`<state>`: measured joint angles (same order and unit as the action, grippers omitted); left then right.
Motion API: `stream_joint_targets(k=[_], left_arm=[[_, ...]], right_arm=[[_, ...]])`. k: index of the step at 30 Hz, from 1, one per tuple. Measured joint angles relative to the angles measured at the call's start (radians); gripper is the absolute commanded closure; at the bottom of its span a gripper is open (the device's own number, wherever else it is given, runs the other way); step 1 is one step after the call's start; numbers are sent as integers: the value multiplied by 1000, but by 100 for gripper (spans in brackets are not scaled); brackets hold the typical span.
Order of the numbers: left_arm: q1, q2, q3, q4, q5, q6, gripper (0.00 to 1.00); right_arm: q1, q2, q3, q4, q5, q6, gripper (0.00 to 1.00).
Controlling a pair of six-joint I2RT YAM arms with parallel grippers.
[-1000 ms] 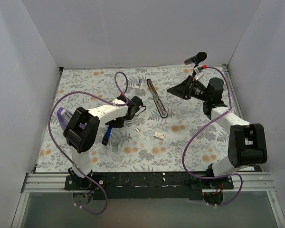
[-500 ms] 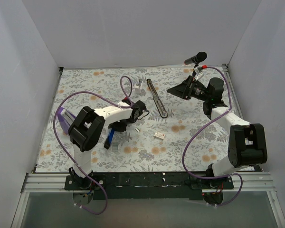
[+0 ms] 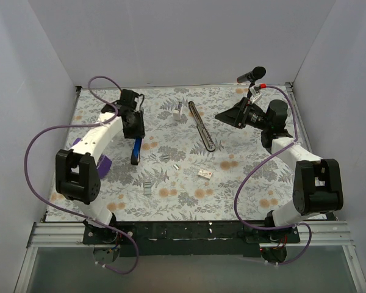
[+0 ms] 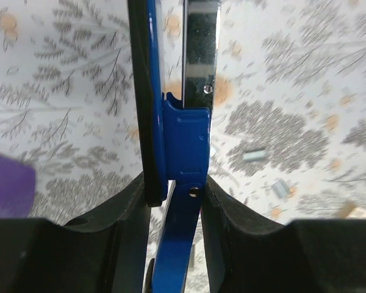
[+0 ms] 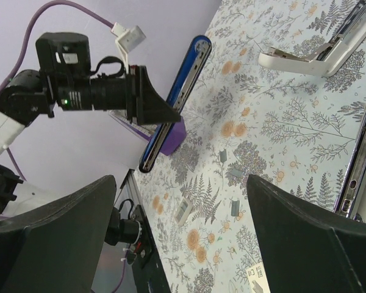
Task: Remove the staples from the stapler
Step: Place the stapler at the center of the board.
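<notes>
My left gripper (image 3: pixel 135 131) is shut on the blue-and-black stapler (image 3: pixel 136 151) at the back left and holds it above the table, nose toward me. In the left wrist view the gripper (image 4: pixel 174 183) clamps the blue body (image 4: pixel 186 131), and the silvery channel (image 4: pixel 201 49) runs away from it. A separate long dark stapler lies opened out flat at the back middle. Small grey staples (image 3: pixel 176 165) lie scattered on the cloth; they also show in the left wrist view (image 4: pixel 254 155) and the right wrist view (image 5: pixel 236 173). My right gripper (image 3: pixel 224 116) is open and empty in the air at the back right.
A purple block (image 3: pixel 102 163) sits at the left, under my left arm. A small white piece (image 3: pixel 179 108) lies beside the dark stapler's far end. A small white label (image 3: pixel 204 173) lies near the middle. White walls close in the left, back and right sides.
My left arm has swung from the table's middle to the back left, carrying the blue stapler with it. The right arm has not moved.
</notes>
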<state>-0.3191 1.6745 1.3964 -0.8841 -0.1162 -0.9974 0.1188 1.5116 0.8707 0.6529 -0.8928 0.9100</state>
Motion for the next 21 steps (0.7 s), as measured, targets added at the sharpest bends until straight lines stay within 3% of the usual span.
stream_joint_targets(k=[5,11,21], left_arm=[[142,33,40,101,278,11,94],[190,195,113,209,546,10,91],[198,480,257,325,737,8,81]], right_arm=[[0,0,0,1,-5,0,4],[-1,-12,-1,1,-7,-10,3],[-1,-26,-1,-12,-8,-43,2]])
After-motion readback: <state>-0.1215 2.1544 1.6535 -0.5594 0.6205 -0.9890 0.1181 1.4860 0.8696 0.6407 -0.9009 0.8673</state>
